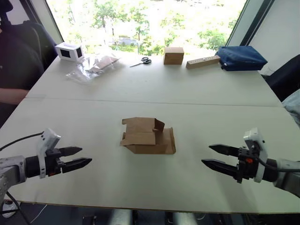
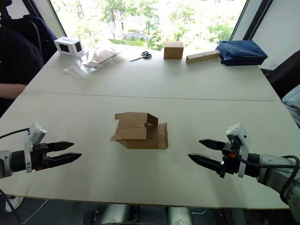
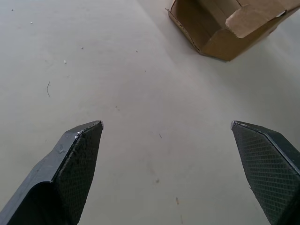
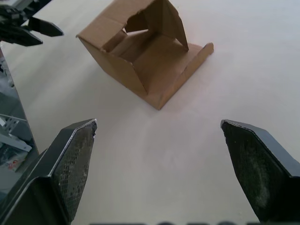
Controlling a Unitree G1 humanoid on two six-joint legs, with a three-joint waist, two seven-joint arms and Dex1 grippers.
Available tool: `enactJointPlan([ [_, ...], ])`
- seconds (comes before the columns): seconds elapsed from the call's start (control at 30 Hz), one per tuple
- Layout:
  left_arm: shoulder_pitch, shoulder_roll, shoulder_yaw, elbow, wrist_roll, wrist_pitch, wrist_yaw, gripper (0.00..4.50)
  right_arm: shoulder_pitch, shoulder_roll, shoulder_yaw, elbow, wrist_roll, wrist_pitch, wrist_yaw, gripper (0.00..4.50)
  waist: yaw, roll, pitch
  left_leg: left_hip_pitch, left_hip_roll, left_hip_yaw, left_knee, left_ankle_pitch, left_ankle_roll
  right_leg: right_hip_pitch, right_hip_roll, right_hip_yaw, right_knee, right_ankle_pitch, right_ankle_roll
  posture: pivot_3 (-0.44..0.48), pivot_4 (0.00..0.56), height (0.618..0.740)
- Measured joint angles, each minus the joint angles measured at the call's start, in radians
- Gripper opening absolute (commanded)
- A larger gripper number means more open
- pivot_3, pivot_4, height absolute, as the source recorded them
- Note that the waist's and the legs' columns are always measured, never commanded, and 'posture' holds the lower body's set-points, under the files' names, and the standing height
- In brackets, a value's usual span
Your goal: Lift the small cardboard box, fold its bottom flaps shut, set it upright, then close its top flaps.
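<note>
White table [image 1: 211,98], window beyond. Mid-table, box [image 1: 149,137] lying partly collapsed, flaps loose. Left gripper [image 1: 77,157] and right gripper [image 1: 216,157] near edge, well apart from box, fingers spread wide, empty.

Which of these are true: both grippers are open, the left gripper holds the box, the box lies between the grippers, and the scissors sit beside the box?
1. Both grippers are open. True: the left gripper and right gripper each have their fingers spread.
2. The left gripper holds the box. False: the box lies on the table, untouched.
3. The box lies between the grippers. True.
4. The scissors sit beside the box. False: the scissors lie at the table's far edge.
</note>
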Motion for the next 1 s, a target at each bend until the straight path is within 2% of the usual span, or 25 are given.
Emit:
enactJointPlan([
  [0.3,0.017,0.017,-0.001,0.010,0.019,-0.020,-0.042,4.50,-0.012,0.000,0.011,-0.007,0.003,0.009,-0.021,4.43,0.000,0.000,0.000,0.000,0.000,0.000,0.000,0.000,0.000,0.000,-0.001,0.000,0.000,0.000,0.000,0.000,0.150,0.740],
  [0.67,0.003,0.003,-0.002,0.032,0.021,-0.026,-0.036,4.50,-0.046,-0.001,0.031,-0.003,-0.016,-0.006,-0.009,4.43,0.000,0.000,0.000,0.000,0.000,0.000,0.000,0.000,0.000,-0.001,-0.001,0.000,0.000,0.000,0.000,0.000,0.150,0.740],
  [0.87,-0.035,-0.002,-0.014,0.058,0.036,-0.047,-0.025,4.50,-0.073,-0.016,0.052,0.013,-0.104,-0.045,-0.014,4.43,0.000,0.000,0.000,-0.001,0.000,0.000,0.000,0.000,0.000,-0.001,-0.002,0.000,0.000,0.000,0.000,0.000,0.150,0.740],
  [1.0,-0.112,-0.012,-0.016,0.060,-0.001,0.044,0.015,4.50,-0.082,-0.015,0.072,0.012,-0.139,-0.053,-0.034,4.43,0.002,0.000,0.000,-0.003,0.000,0.000,0.000,0.000,-0.001,-0.003,-0.002,-0.001,0.001,0.000,0.000,0.000,0.150,0.740],
])
